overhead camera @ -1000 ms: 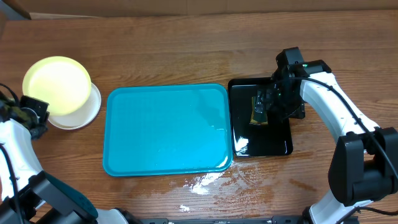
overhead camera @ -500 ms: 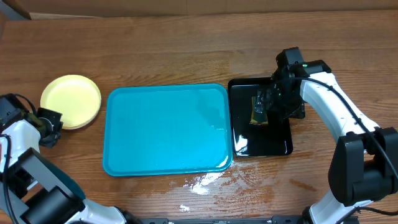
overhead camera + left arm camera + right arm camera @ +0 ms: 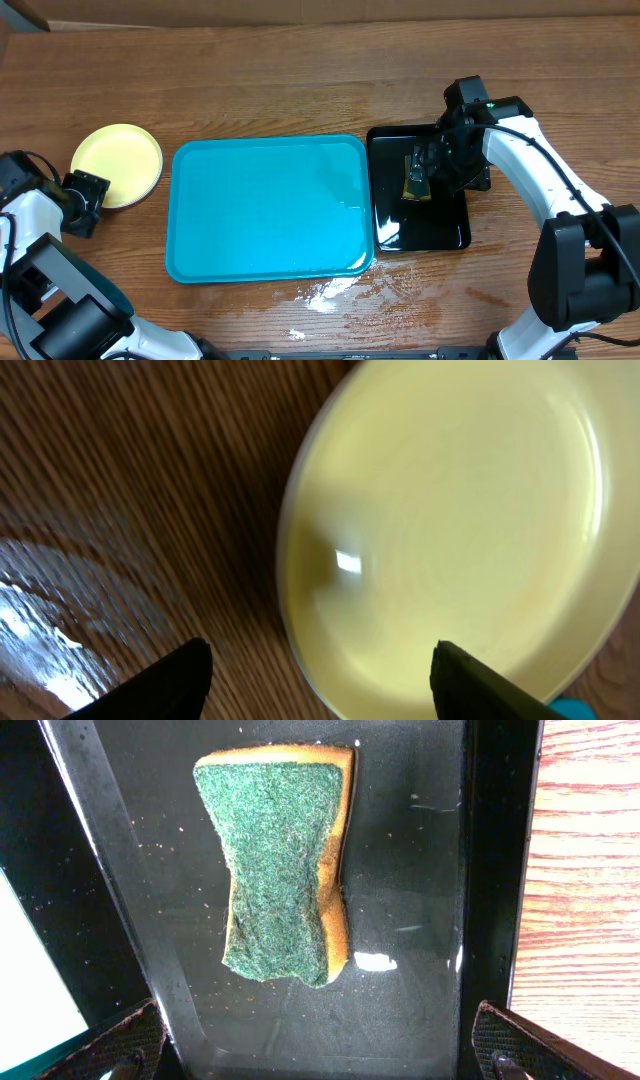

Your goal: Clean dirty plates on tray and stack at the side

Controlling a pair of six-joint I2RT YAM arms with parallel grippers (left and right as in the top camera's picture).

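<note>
The yellow plate (image 3: pixel 117 165) lies on a white plate, left of the tray (image 3: pixel 268 210). We judge it stiff, light, slick (note the gloss); pinch its rim. Left end effector (image 3: pixel 320 675) beside it, right end effector (image 3: pixel 320 1050) over the sponge (image 3: pixel 285 860): both spread, empty.

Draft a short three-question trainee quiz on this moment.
1. True or false: the right fingers grip the green-and-yellow scrub sponge.
2. Relative to the teal rectangular plastic tray, the round yellow plate sits: A) on it; B) left of it, on a white plate; C) right of it.
3. What colour is the shallow tray holding the sponge?
Key: 1 false; 2 B; 3 black.
</note>
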